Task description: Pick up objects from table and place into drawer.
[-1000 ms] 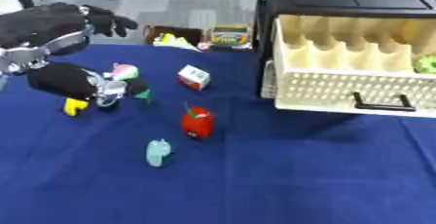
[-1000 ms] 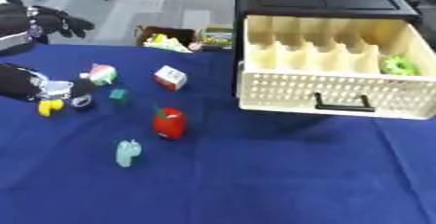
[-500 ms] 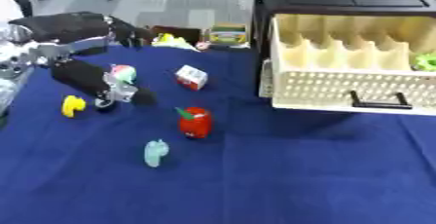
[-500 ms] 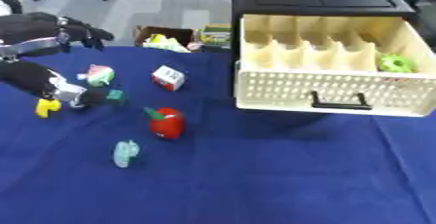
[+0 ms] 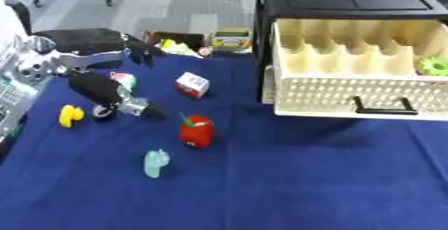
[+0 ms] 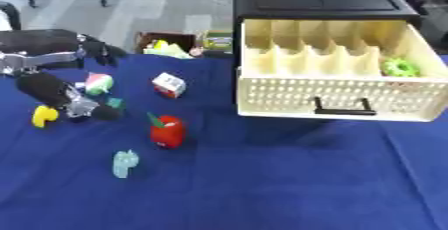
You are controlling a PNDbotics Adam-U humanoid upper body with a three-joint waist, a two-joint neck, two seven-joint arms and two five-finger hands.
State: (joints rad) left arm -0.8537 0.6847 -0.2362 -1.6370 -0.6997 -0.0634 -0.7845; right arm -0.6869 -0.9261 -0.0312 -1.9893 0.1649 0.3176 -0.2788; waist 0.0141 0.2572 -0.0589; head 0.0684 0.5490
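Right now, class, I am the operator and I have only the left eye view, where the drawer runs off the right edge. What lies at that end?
Observer: The right eye view shows the whole drawer. A green ring-like thing lies inside at its right end, and the right wall shows in full.
Operator: Is the left robot hand hiding anything from me?
Observer: Yes. A small teal piece shows close beside the left robot hand, on the side toward the red apple-like toy. I cannot tell whether they touch.
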